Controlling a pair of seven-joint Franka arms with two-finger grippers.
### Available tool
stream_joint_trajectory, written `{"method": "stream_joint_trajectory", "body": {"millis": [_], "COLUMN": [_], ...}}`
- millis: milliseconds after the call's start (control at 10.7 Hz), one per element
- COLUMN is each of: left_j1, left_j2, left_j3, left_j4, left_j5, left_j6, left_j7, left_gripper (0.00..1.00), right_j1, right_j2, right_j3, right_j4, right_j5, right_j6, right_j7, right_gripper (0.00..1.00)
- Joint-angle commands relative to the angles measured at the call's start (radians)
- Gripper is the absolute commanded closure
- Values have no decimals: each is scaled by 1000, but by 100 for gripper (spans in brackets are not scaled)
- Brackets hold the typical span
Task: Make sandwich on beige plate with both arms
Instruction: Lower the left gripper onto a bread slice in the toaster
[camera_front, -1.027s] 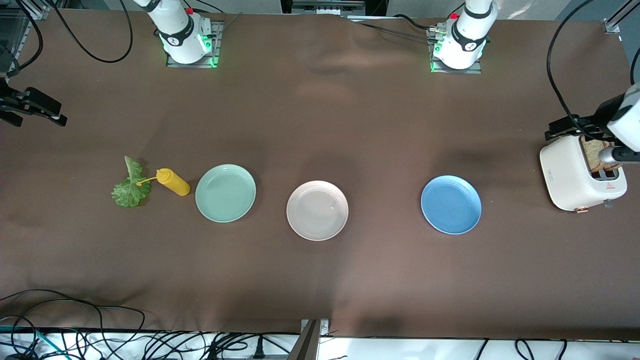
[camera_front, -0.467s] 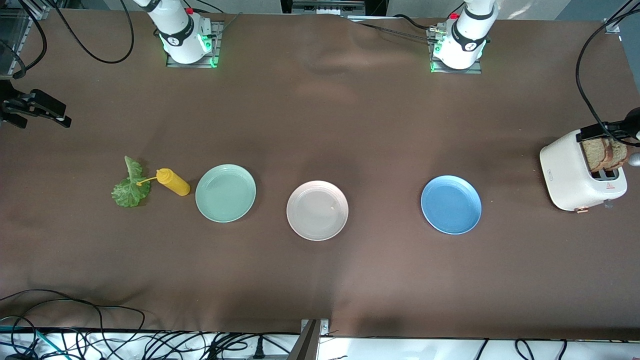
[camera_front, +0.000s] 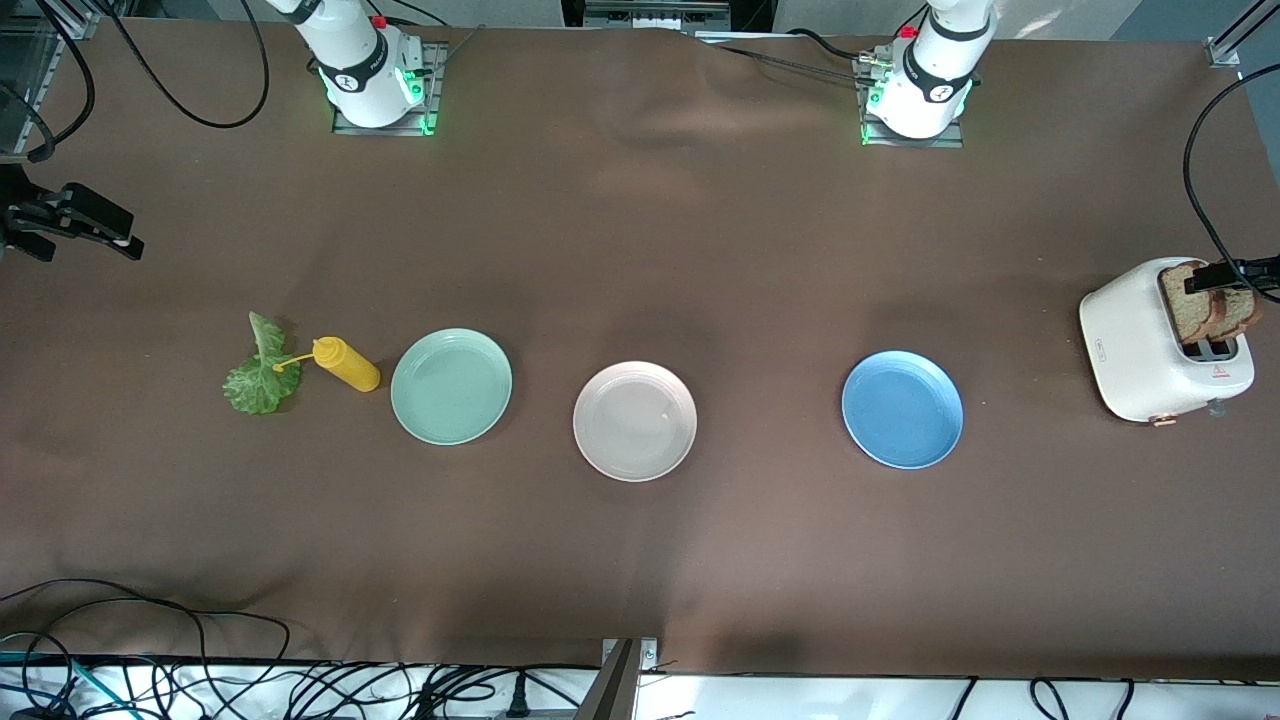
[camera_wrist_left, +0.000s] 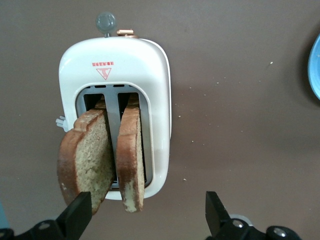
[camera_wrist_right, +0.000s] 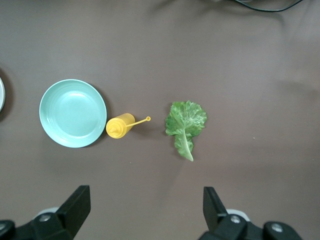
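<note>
The beige plate (camera_front: 635, 421) lies bare mid-table between a mint green plate (camera_front: 451, 386) and a blue plate (camera_front: 903, 409). Two brown bread slices (camera_front: 1212, 312) stand tilted in the slots of a white toaster (camera_front: 1140, 345) at the left arm's end. My left gripper (camera_front: 1228, 274) hangs open over the toaster's edge. In the left wrist view its fingers straddle the slices' (camera_wrist_left: 87, 160) top corners without touching, the gripper (camera_wrist_left: 147, 215) holding nothing. A green lettuce leaf (camera_front: 262, 370) lies at the right arm's end. My right gripper (camera_front: 85, 240) hangs open and empty over the cloth, also (camera_wrist_right: 145, 207).
A yellow squeeze bottle (camera_front: 346, 364) lies on its side between the lettuce and the mint green plate, its nozzle toward the leaf. The right wrist view shows the bottle (camera_wrist_right: 120, 126), the lettuce (camera_wrist_right: 186, 122) and the mint plate (camera_wrist_right: 73, 113). Cables run along the table's near edge.
My left arm has drawn back from over the toaster toward the table's end, uncovering the bread slices. The right gripper has shifted only slightly.
</note>
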Motion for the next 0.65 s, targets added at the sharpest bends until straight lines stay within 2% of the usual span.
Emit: {"method": "stream_joint_trajectory", "body": {"millis": [0,374,560], "left_j1": [11,14,15], "left_j2": [18,53,71], "left_j3": [-9,-9,-9], "left_j4": [2,4,5], "left_j5": [26,17,12], "left_j6": [10,24,24], "left_j7": [25,24,22], "left_gripper": [0,0,3], "right_j1": [0,-3,-3], "right_j2": [7,13,12], "right_j3": [2,1,1], "right_j4": [8,8,8], "right_j5": [-7,-4,-5], "right_j6": [29,53,51], "right_j7": [-10,-14,-7], "right_gripper": [0,0,0]}}
